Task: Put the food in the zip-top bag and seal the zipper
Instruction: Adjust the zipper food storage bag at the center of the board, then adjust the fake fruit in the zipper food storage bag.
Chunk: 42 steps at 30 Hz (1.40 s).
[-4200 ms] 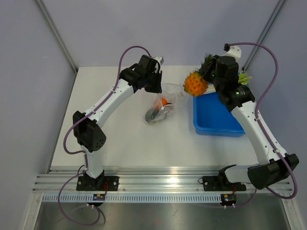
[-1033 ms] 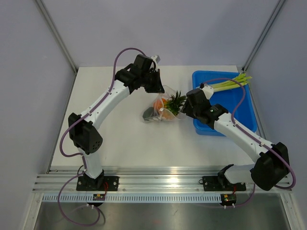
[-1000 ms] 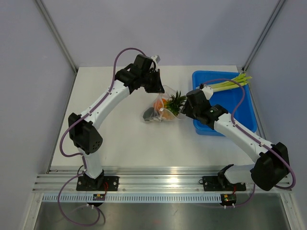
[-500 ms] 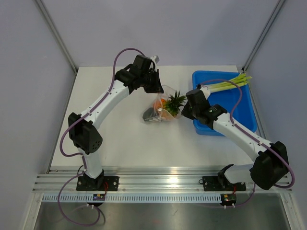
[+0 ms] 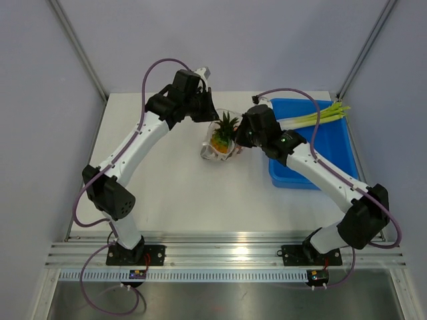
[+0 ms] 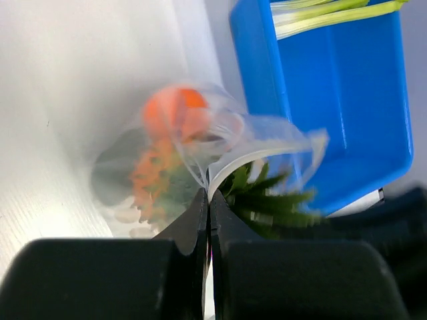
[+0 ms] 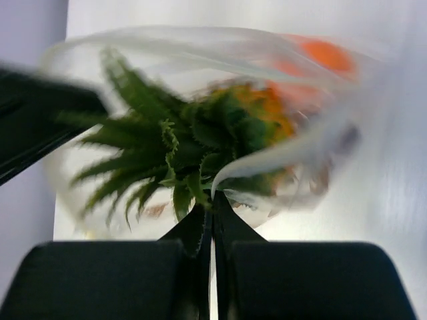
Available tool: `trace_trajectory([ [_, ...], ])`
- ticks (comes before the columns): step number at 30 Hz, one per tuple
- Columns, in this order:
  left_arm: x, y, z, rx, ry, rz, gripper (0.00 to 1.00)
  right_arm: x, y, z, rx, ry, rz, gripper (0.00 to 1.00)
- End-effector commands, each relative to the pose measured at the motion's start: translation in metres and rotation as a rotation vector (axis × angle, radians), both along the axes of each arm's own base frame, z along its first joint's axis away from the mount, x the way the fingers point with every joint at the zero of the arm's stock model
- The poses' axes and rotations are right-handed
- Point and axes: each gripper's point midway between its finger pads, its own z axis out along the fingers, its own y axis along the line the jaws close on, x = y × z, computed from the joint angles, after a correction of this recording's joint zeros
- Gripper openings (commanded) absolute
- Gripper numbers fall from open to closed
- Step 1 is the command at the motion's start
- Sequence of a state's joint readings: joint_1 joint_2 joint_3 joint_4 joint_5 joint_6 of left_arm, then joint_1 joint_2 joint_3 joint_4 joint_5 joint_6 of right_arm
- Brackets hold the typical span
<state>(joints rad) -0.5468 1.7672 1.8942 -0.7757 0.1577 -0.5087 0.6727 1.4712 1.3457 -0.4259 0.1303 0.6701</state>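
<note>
While inside the zip-top bag (image 5: 208, 153), pineapple (image 5: 219, 141), leaves (image 5: 227, 124) toward the far side.

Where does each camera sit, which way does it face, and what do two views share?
Top external: above and behind the arm bases, looking down on the white table; both arms show, left hand and right hand at the crinkly clear plastic bag.
Left wrist: on the left arm, facing the bag and blue plastic bin; its black fingers shut on the bag's edge.
Right wrist: on the right arm, facing the leafy, bumpy orange pineapple; its fingers pinch the bag.
Both wrist views share bag and pineapple.
</note>
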Motion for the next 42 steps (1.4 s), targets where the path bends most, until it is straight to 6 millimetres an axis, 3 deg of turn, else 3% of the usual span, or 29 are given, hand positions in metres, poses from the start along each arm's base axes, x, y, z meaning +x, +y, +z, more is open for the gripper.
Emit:
trace_trajectory([
  [1,-0.001,-0.002,0.014,-0.026,-0.051,-0.015,0.0,0.028,-0.052,-0.045,-0.036,0.07,-0.131,0.0],
  [4,-0.007,-0.007,0.015,-0.054,-0.045,-0.046,0.0,0.031,-0.075,-0.062,-0.084,0.106,-0.168,0.0],
  [8,-0.011,-0.008,0.022,-0.069,-0.064,-0.071,0.0,0.032,-0.083,-0.051,-0.138,0.07,-0.162,0.0],
  [16,-0.018,-0.016,0.007,-0.093,-0.017,-0.112,0.0,0.023,-0.082,-0.023,-0.139,0.02,-0.099,0.57],
  [22,-0.019,-0.022,0.006,-0.118,-0.006,-0.131,0.0,0.013,-0.088,0.012,-0.07,-0.057,-0.128,0.69],
  [26,-0.021,-0.023,0.002,-0.126,0.008,-0.135,0.0,0.006,-0.075,0.024,-0.013,-0.078,-0.094,0.75],
  [33,-0.022,-0.021,0.001,-0.121,0.011,-0.13,0.0,0.003,-0.039,0.006,-0.011,-0.063,-0.016,0.75],
  [42,-0.022,-0.02,0.005,-0.118,-0.002,-0.129,0.0,0.014,-0.038,-0.031,-0.075,0.008,-0.071,0.81],
])
